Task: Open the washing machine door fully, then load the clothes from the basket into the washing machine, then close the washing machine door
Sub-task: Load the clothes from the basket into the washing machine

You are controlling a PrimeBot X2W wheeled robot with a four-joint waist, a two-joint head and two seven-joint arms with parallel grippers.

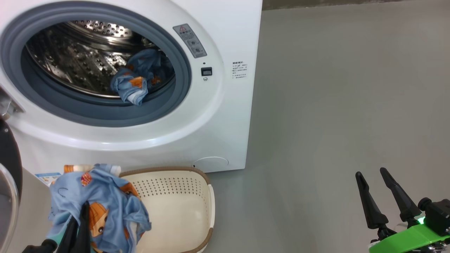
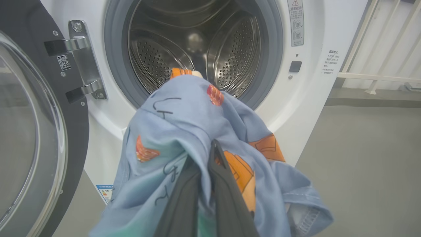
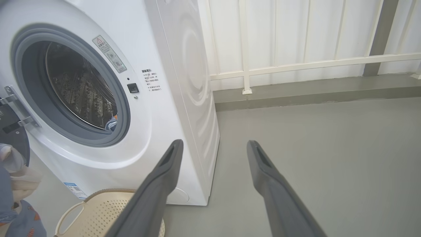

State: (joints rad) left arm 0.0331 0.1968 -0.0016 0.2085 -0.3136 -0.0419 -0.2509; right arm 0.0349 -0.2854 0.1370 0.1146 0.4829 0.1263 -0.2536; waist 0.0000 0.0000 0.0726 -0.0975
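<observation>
The washing machine stands with its door swung wide open to the left. One piece of the clothes, light blue with orange figures, lies in the steel drum. My left gripper is shut on another blue garment, which hangs lifted above the basket's left end and below the drum opening. The cream basket sits on the floor against the machine's front, its visible inside bare. My right gripper is open and holds nothing, well to the right over the floor.
Grey floor stretches to the right of the machine. A white railed wall runs behind it. The open door's black rim stands close to my left arm. The basket's white handle faces the right gripper.
</observation>
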